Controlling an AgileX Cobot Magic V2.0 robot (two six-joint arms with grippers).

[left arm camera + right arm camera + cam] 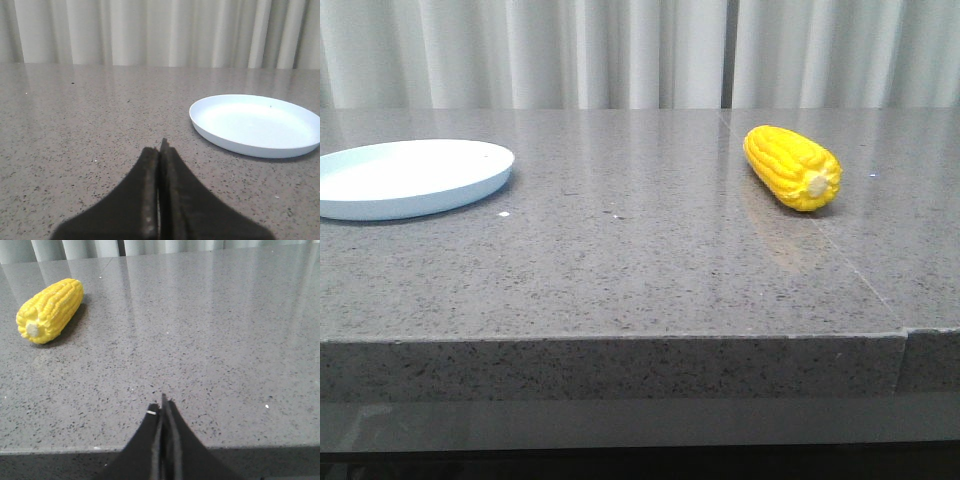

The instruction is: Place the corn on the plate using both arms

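Note:
The yellow corn (793,167) lies on its side on the grey stone table at the right, pale stub end toward the front. It also shows in the right wrist view (51,310), well ahead of my right gripper (163,402), which is shut and empty near the table's front edge. The pale blue-white plate (410,177) sits empty at the far left of the table. In the left wrist view the plate (256,125) lies ahead and to one side of my left gripper (160,148), which is shut and empty. Neither gripper shows in the front view.
The grey speckled table (640,260) has a seam (880,300) running from the back toward the front right. Pale curtains (620,50) hang behind it. The table's front edge (620,340) is near the camera.

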